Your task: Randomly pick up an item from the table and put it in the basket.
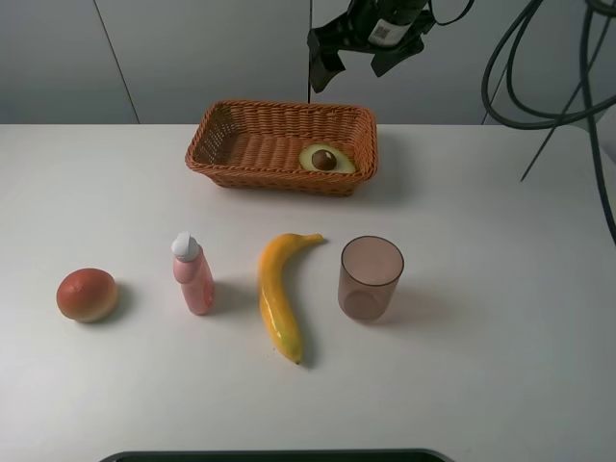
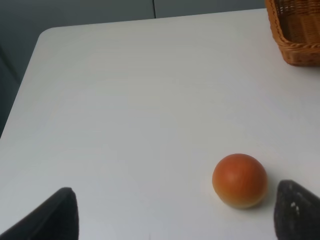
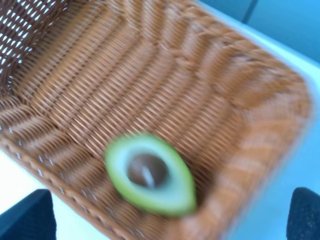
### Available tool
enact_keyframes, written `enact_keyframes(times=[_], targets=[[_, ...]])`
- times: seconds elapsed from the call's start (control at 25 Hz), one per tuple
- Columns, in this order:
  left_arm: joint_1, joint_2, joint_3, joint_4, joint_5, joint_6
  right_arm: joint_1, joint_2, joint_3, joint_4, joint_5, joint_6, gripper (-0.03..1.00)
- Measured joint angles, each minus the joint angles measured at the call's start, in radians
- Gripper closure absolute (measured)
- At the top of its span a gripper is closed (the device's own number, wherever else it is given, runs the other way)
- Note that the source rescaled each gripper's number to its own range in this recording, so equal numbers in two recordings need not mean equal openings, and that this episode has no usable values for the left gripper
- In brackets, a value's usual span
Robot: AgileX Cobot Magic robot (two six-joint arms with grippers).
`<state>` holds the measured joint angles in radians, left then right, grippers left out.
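Note:
The halved avocado (image 1: pixel 325 158) lies cut side up in the right end of the orange-brown wicker basket (image 1: pixel 241 130), which stands at the back of the white table (image 1: pixel 481 337). My right gripper (image 1: pixel 358 50) hangs open and empty above the basket's right end. In the blurred right wrist view the avocado (image 3: pixel 150 175) rests on the basket floor (image 3: pixel 150 85), with both fingertips (image 3: pixel 27 217) wide apart. My left gripper (image 2: pixel 177 220) is open and empty over the table's left side, next to the round red-orange fruit (image 2: pixel 240 180).
On the table stand a red-orange fruit (image 1: pixel 87 295), a pink bottle with a white cap (image 1: pixel 192 274), a long yellow banana (image 1: pixel 279 294) and a translucent brown cup (image 1: pixel 371 278). Black cables (image 1: pixel 549 87) hang at the right.

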<state>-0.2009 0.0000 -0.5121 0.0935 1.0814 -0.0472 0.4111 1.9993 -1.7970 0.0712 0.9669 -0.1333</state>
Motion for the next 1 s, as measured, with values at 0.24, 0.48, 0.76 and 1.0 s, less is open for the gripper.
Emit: enact_keyframes(times=[0.24, 0.48, 0.76, 1.0], targets=[[0.0, 0.0, 0.0, 0.0, 0.0, 0.002, -0.087, -0.273, 0.0, -0.108, 0.159, 0.002, -0.03], [0.0, 0.0, 0.0, 0.0, 0.0, 0.002, -0.176, -0.555, 0.0, -0.263, 0.241, 0.002, -0.03], [0.0, 0.0, 0.0, 0.0, 0.0, 0.002, -0.308, -0.912, 0.097, -0.372, 0.25, -0.024, -0.03], [0.0, 0.0, 0.0, 0.0, 0.0, 0.002, -0.354, -1.291, 0.254, -0.469, 0.252, -0.02, -0.03]])
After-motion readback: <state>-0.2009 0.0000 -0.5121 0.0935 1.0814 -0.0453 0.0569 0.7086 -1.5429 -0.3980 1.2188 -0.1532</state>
